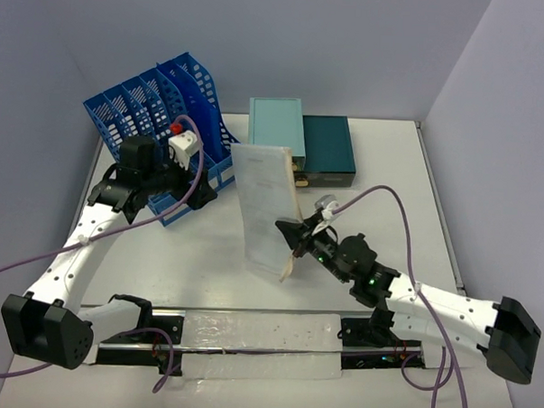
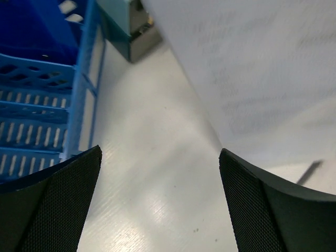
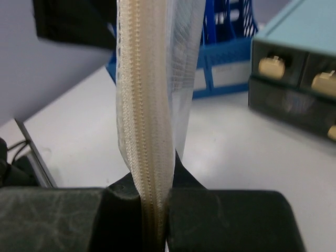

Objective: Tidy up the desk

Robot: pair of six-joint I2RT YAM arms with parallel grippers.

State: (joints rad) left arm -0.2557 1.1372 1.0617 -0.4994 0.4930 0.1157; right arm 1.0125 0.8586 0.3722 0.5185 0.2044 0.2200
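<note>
The white desk (image 1: 205, 282) spreads beneath both grippers, and the blue file rack (image 1: 159, 109) sits just left of the wide-spread, empty left gripper (image 2: 160, 157). The right gripper (image 3: 155, 195) pinches a mesh zip pouch (image 1: 265, 204) by its zipper edge. Keep the pouch upright, since it likely slots into the rack.

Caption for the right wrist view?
Right gripper pinches a zippered mesh pouch; blue file rack and teal drawer boxes behind.

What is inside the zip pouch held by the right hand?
A white printed sheet shows through the mesh pouch; its text is unreadable, and anything behind it is hidden.
</note>
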